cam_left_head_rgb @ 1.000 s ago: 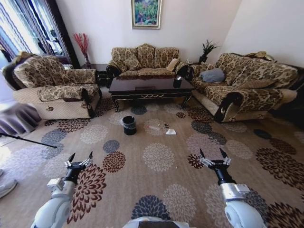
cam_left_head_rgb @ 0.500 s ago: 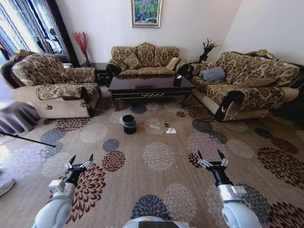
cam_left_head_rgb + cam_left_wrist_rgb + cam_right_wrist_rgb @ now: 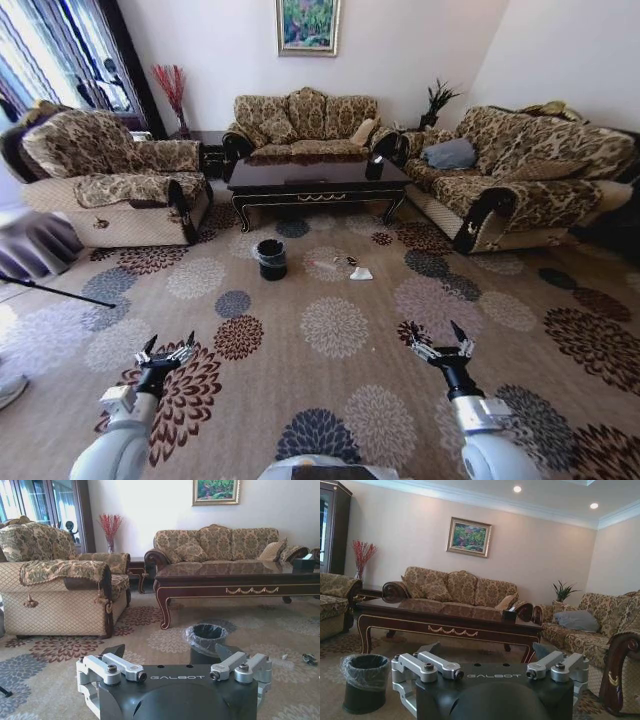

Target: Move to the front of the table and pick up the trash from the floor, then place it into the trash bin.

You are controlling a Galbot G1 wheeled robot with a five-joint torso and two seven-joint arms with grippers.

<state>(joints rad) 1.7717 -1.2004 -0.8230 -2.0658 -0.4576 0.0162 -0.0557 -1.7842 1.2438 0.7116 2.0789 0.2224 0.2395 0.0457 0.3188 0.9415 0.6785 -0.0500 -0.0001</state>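
The dark-brown table (image 3: pixel 315 182) stands before the far sofa, well ahead of me. On the patterned floor (image 3: pixel 330 395) in front of it sits the black trash bin (image 3: pixel 270 260), lined with a plastic bag. To its right lies the trash: a clear bottle (image 3: pixel 325 267), a white paper scrap (image 3: pixel 361 274) and a small dark wrapper (image 3: pixel 349 262). My left gripper (image 3: pixel 166 349) and right gripper (image 3: pixel 440 347) hover open and empty over the carpet, far short of the trash. The left wrist view shows the bin (image 3: pixel 206 636) beyond the open left gripper (image 3: pixel 171 651), with the wrapper (image 3: pixel 306 658) off to one side.
An armchair (image 3: pixel 110 185) stands at the left and a long sofa (image 3: pixel 520 180) at the right, flanking the table. A black tissue box (image 3: pixel 374 171) rests on the table's right end. A thin dark rod (image 3: pixel 55 292) lies on the floor at the left. Open carpet stretches between me and the bin.
The whole head view has shifted slightly as the camera moves. Both grippers sit a little lower in the picture, still open and empty. The trash and bin have not moved on the carpet.
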